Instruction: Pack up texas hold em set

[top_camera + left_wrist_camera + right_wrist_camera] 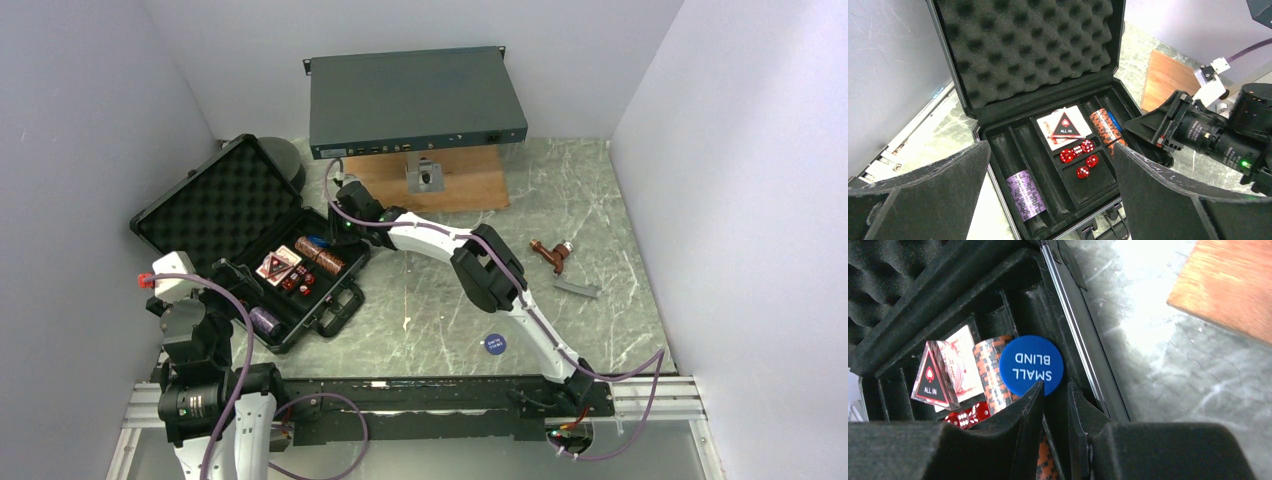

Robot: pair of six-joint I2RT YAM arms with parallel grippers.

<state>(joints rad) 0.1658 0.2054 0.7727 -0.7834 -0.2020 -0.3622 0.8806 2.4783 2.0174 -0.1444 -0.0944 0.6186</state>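
Note:
The black briefcase (pixel 200 215) lies open at the left, its foam lid up. In its tray are a red card deck (pixel 1064 127) with an "ALL IN" marker, several red dice (pixel 1079 155), a purple chip roll (pixel 1026 194) and an orange-brown chip roll (pixel 1105 127). A blue "SMALL BLIND" disc (pixel 1031 365) rests in the tray's right slot against that roll. My right gripper (pixel 1055 385) hangs just over the disc, open by a narrow gap with nothing between the fingers. My left gripper (pixel 1049 145) is wide open above the case's front. A second blue disc (pixel 494 343) lies on the table.
A big flat grey metal box (pixel 415 100) stands on a wooden board (pixel 440 180) at the back. A black round spool (pixel 285 160) sits behind the lid. A brown fitting (pixel 550 255) and a grey strip (pixel 578 288) lie at the right.

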